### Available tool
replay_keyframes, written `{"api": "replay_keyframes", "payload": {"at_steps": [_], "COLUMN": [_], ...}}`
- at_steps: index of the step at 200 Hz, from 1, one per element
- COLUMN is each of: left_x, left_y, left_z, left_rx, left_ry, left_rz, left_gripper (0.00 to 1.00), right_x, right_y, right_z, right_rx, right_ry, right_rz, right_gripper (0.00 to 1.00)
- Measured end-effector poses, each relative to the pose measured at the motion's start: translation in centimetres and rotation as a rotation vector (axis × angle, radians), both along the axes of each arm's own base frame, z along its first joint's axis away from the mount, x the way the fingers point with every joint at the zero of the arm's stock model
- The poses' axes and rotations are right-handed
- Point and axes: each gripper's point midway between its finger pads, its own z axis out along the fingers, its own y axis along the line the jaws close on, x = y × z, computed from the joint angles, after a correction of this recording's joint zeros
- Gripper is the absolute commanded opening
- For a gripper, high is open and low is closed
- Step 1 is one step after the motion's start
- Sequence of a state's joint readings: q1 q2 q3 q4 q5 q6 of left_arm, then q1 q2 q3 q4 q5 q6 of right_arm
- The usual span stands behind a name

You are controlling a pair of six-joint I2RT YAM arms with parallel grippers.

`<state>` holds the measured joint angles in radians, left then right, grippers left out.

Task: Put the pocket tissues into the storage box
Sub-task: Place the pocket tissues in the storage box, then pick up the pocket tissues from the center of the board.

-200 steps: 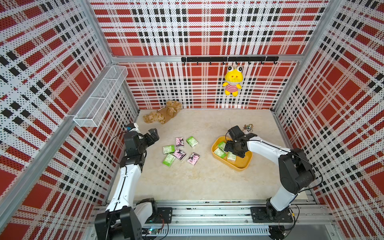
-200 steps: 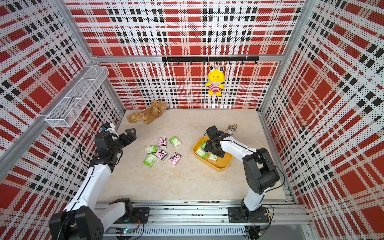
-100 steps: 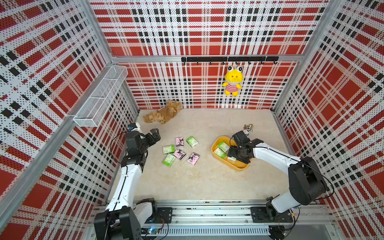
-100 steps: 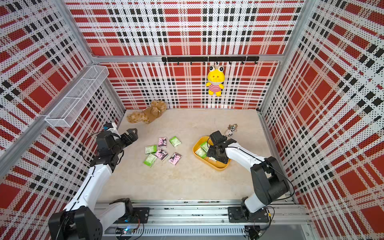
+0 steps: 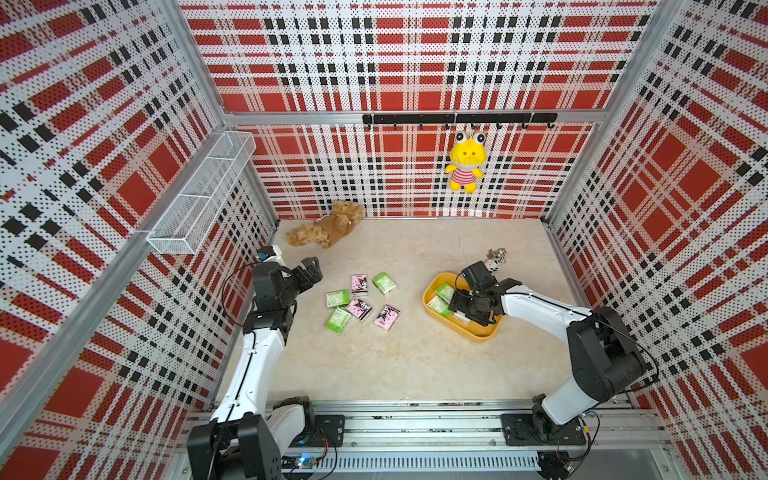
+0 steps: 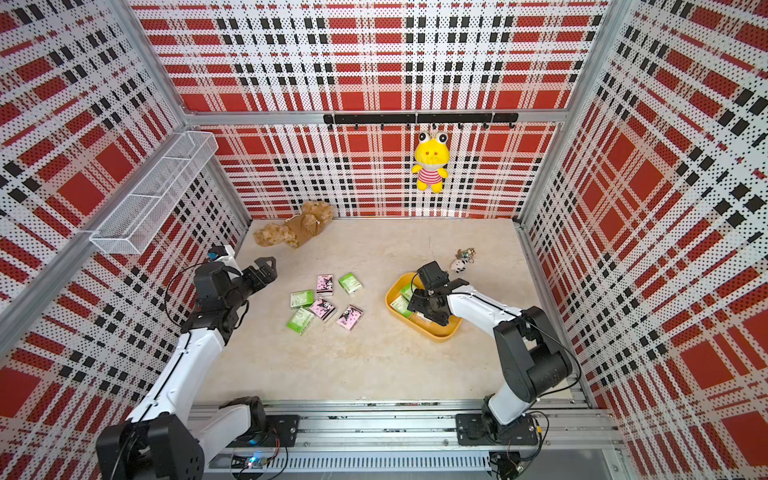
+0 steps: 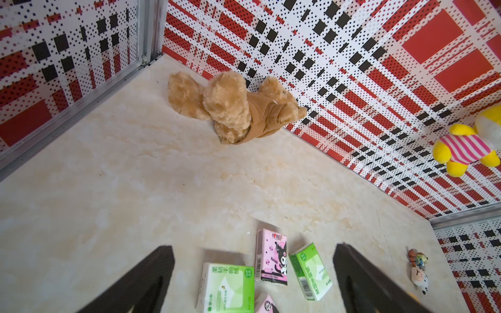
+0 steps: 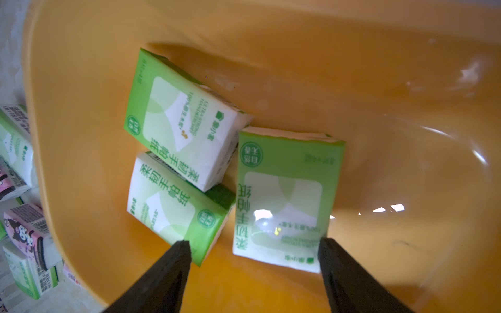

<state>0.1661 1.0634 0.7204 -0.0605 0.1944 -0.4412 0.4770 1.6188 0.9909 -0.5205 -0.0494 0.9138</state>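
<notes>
Our left arm rises from its base at the near rail. The white forearm slopes up and away, and the black wrist is bent so that the left claw points toward the middle of the cell. In the left wrist view its two dark fingers stand wide apart, clasping nothing. Our right arm folds sharply at its black elbow and stretches low and inward. The right claw tilts downward, and in the right wrist view its fingers are spread wide, with nothing gripped between them.
</notes>
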Motion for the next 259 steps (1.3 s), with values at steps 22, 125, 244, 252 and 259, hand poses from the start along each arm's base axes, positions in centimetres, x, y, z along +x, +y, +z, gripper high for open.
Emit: {"api": "replay_keyframes", "payload": {"at_steps": [22,125,244,252,259], "left_x": [0.0,0.1,0.1,0.1,0.0], "left_y": [0.0,0.3,0.3,0.3,0.3], "left_z": [0.0,-0.2,-0.2,-0.2,-0.2], "left_rx": [0.0,0.009,0.013,0.013,0.013], "left_ry": [0.0,0.007,0.007,0.007,0.005], "left_rz": [0.001,0.013,0.014,0.014,0.014], "left_gripper": [0.99,0.99,0.99,0.99,0.99], "right_x": [0.3,3.2,4.2,3.9,3.6], "right_y": [0.4,2.5,10.5,12.0,13.2], "right_z": [-0.1,1.3,10.0,10.2,10.0], "right_rx": [0.006,-0.008,-0.148,-0.155,-0.162], "right_ry": [-0.005,-0.053,-0.256,-0.273,-0.28], "right_rz": [0.004,0.056,0.37,0.426,0.473], "right_gripper": [0.81,0.81,0.83,0.83,0.83]}}
